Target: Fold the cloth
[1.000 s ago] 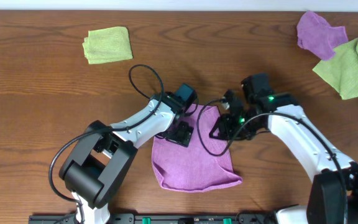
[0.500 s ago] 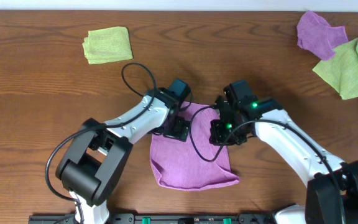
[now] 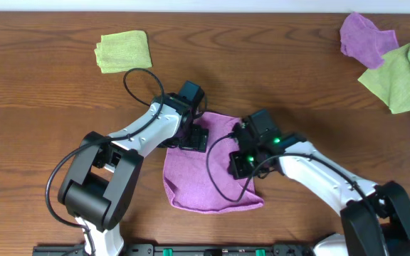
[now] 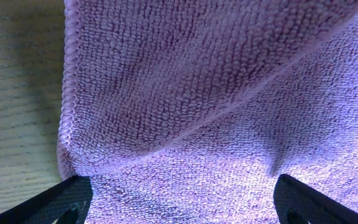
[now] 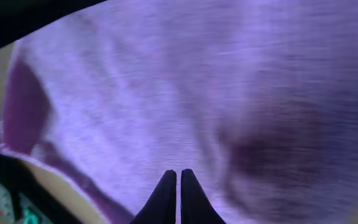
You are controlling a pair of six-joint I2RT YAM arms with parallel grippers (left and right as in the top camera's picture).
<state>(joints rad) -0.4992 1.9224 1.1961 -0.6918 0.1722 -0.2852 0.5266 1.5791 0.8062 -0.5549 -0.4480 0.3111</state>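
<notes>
Right gripper [image 3: 240, 165] is now closed tight, fingers together at 3 o'clock edge of cloth [image 3: 191, 183]; you cannot see a pinch. Arms and cloth are shifted toward 9 o'clock. Left gripper [image 3: 194, 137] gapes wide at 11 o'clock corner. Cloth lies at 6 o'clock on table [image 3: 48, 107]; fold seems unfinished.

The cloth [image 3: 203, 181] lies rumpled in the middle of the desk [image 3: 41, 107]; the left hand [image 3: 195, 139] rests at its upper-left edge, the right hand [image 3: 240, 163] on its right side; a folded green cloth [image 3: 124, 51] lies well apart
</notes>
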